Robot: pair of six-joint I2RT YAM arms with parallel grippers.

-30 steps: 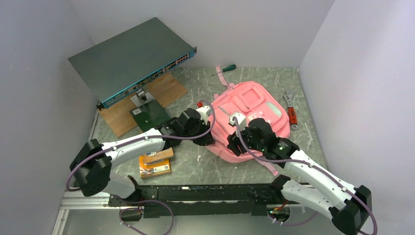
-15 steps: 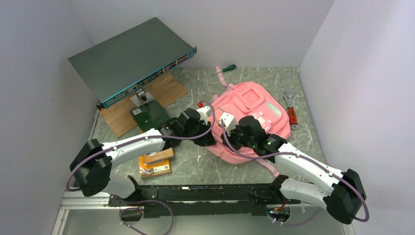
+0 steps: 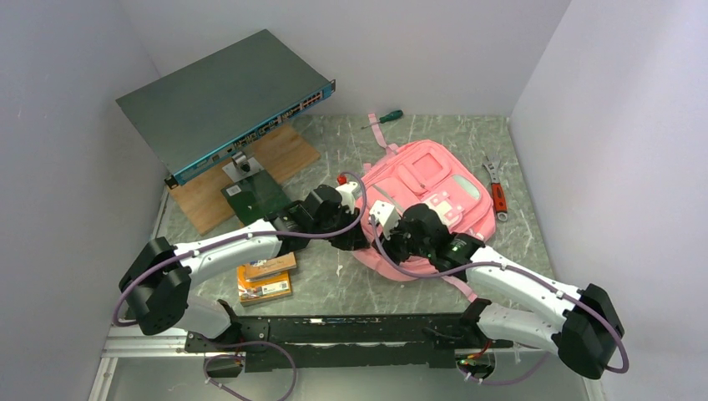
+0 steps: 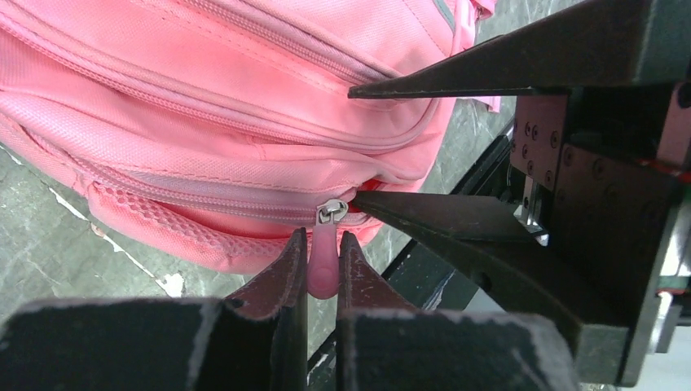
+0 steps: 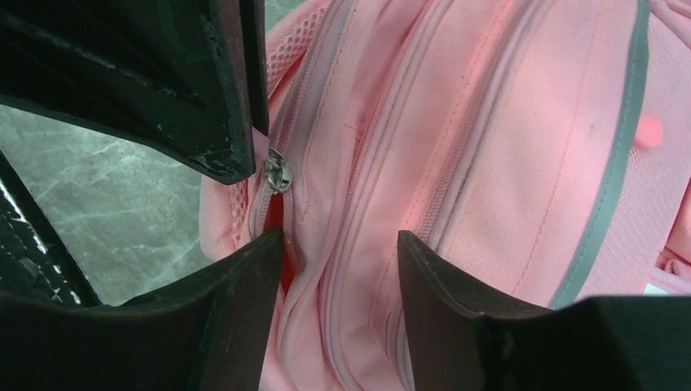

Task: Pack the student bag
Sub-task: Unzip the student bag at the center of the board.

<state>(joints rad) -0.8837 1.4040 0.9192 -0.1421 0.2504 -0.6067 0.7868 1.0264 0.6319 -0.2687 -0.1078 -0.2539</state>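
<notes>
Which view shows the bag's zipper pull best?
Left wrist: the pink zipper pull sits pinched in the left hand, with its metal slider clear above. Right wrist shows only the slider, beside that hand's fingertip. Top external hides it under the left hand.

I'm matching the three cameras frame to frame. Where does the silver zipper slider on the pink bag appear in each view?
Top external: not visible; the student bag's near-left edge is covered.
Left wrist: zipper slider at centre, pull tab pinched in the left claw.
Right wrist: zipper slider upper left, above one finger of the open right claw.
Shared landmark: pink mesh strip beside the zip, both wrist views.
</notes>
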